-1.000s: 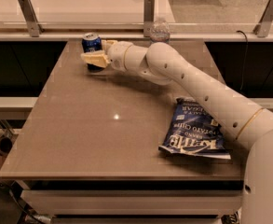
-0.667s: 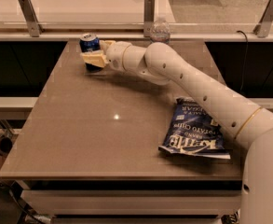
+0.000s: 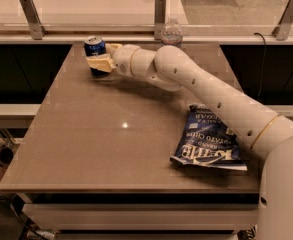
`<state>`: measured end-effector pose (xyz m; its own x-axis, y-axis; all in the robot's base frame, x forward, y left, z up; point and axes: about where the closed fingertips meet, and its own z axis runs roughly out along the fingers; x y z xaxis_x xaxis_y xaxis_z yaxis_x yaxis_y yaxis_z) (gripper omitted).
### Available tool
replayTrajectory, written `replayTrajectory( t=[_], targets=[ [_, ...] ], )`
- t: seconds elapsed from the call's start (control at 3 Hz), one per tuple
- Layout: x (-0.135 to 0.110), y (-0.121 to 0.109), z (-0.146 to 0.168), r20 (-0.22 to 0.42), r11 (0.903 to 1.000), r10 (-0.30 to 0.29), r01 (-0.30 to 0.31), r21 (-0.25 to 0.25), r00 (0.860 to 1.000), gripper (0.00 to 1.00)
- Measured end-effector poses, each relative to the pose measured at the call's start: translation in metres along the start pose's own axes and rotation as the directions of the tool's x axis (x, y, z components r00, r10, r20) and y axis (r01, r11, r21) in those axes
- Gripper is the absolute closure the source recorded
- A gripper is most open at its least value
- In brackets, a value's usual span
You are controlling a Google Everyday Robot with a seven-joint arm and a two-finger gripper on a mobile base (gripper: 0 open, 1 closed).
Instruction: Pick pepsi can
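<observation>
The pepsi can (image 3: 94, 48), dark blue with a silver top, stands upright at the far left corner of the brown table (image 3: 106, 139). My gripper (image 3: 98, 64) reaches in from the right on the white arm. Its pale fingers (image 3: 102, 63) are closed around the lower half of the can. The can's base shows below the fingers, and it still rests on the table.
A clear water bottle (image 3: 172, 33) stands at the table's far edge, just behind my arm. A flat blue chip bag (image 3: 209, 144) lies at the front right, under my forearm. A glass rail with metal posts (image 3: 160, 11) runs behind the table.
The gripper and the can have shifted slightly to the left together. The bottle and the chip bag have not moved.
</observation>
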<state>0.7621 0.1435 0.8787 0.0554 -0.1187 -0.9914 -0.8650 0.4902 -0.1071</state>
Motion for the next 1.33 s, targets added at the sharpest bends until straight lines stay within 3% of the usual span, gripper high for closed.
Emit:
replayTrajectory(
  t=[0.67,1.33],
  targets=[
    [-0.020,0.000,-0.003,0.052,0.9992,-0.037,0.037,-0.011,0.998,1.00],
    [-0.069,-0.008,-0.024,0.119,0.9905,-0.137,0.136,0.019,0.983,1.00]
  ],
)
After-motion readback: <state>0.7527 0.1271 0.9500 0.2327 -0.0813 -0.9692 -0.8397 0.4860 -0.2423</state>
